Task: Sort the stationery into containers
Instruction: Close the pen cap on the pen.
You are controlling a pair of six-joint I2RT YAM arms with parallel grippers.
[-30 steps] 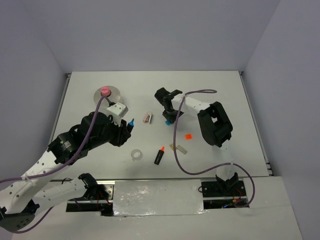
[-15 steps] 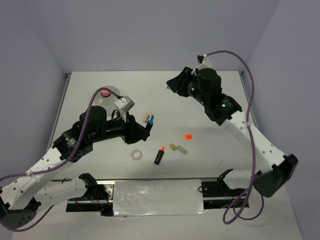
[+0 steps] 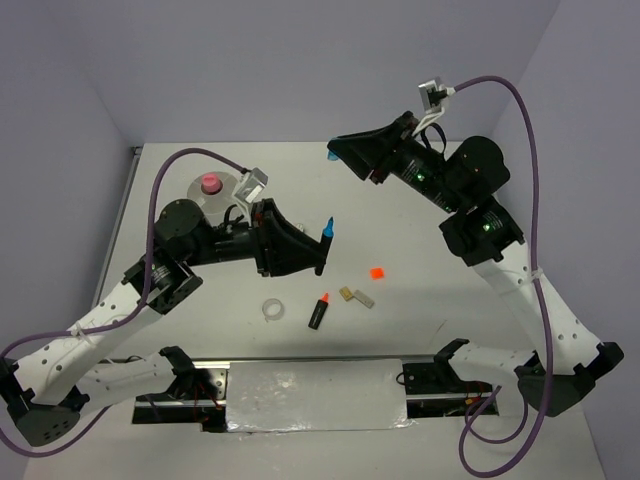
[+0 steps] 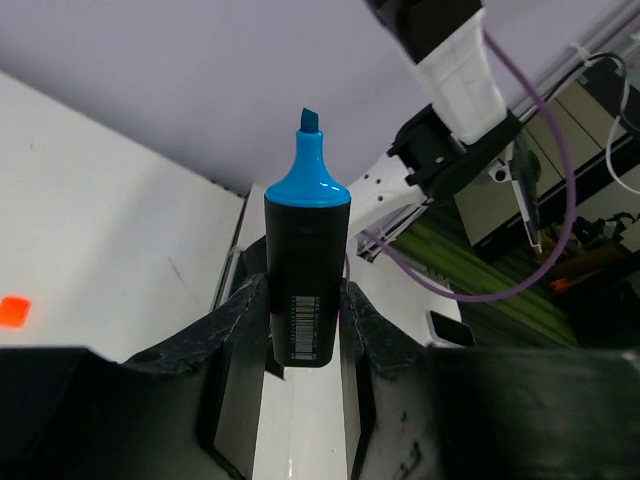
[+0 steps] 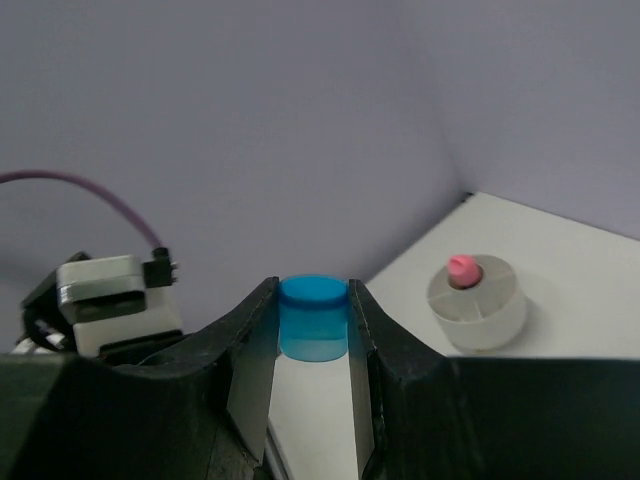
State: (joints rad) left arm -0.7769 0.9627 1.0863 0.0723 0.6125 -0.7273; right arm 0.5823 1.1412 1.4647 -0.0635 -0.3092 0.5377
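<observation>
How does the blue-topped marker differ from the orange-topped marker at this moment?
The blue-topped marker is clamped in the left tool; the orange-topped marker lies loose on the table. The blue-topped marker shows a bare chisel tip, with a blue cap gripped in the right tool; whether the orange-topped marker is capped is too small to tell. Both have short black barrels.

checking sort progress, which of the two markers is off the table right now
The blue-tipped marker, clamped in the left gripper. The orange-tipped marker lies on the table, apart from both grippers.
</observation>
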